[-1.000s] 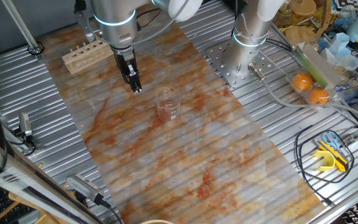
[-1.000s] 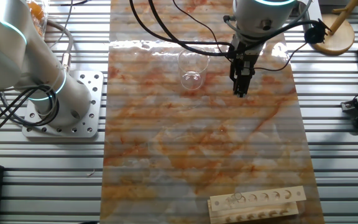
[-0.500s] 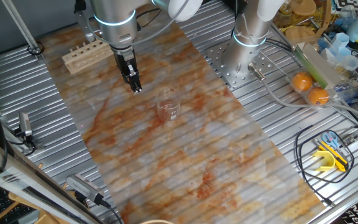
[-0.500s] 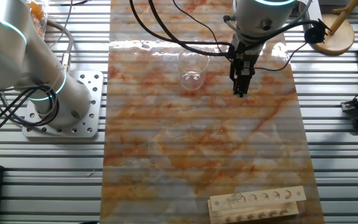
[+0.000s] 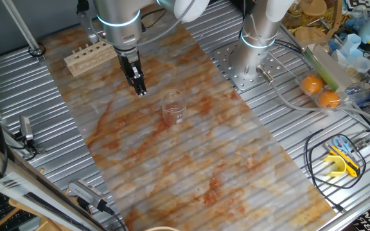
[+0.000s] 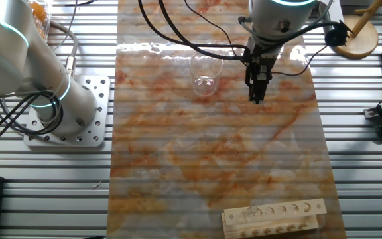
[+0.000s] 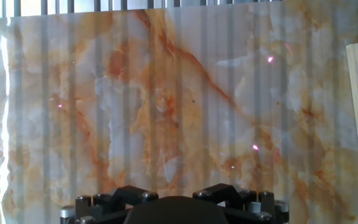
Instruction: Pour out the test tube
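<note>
One fixed view showed the black two-finger claw (image 5: pixel 140 92) clenched on nothing above the marbled orange-grey counter (image 5: pixel 191 160), near the wide clear glass beaker (image 5: pixel 174 107). Well apart, the slim clear test tube (image 6: pixel 251 211) glinted faintly in the end hole of the pale wooden rack (image 6: pixel 277 219) — apparently upright, mouth up.

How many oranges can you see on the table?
2. One orange lies beside the arm's base plate; the other orange lies just nearer the camera, next to it. Clutter behind could hide more.
</note>
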### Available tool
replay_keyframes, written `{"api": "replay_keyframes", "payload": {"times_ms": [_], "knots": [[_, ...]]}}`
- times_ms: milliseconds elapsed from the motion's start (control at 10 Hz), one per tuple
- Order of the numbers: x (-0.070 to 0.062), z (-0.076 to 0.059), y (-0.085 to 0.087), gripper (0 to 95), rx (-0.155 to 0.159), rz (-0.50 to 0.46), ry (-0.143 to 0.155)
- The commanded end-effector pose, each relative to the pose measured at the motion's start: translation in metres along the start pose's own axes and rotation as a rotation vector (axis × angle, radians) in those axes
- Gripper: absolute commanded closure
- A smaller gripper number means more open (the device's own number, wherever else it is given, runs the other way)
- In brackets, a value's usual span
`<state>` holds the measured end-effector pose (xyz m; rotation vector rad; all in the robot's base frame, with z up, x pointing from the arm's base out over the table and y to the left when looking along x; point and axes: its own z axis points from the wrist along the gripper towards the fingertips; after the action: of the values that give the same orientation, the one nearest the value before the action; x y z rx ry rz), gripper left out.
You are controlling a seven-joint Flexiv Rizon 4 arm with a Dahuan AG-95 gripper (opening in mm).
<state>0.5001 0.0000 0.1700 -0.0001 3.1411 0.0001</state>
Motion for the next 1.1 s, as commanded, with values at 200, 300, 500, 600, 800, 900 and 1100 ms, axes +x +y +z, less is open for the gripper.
{"api": "replay_keyframes", "payload": {"times_ms": [200,300,500,600,800,900,1100], "knots": [[0.000,0.004,-0.003,95.0,0.018,-0.284,0.023],[0.000,0.008,-0.006,95.0,0.016,-0.293,0.020],[0.000,0.009,-0.006,95.0,0.028,-0.312,0.029],[0.000,0.010,-0.007,95.0,0.035,-0.318,0.030],[0.001,0.010,-0.007,95.0,0.038,-0.321,0.030],[0.001,0.011,-0.007,95.0,0.044,-0.326,0.031],[0.003,0.014,-0.009,95.0,0.051,-0.334,0.031]]}}
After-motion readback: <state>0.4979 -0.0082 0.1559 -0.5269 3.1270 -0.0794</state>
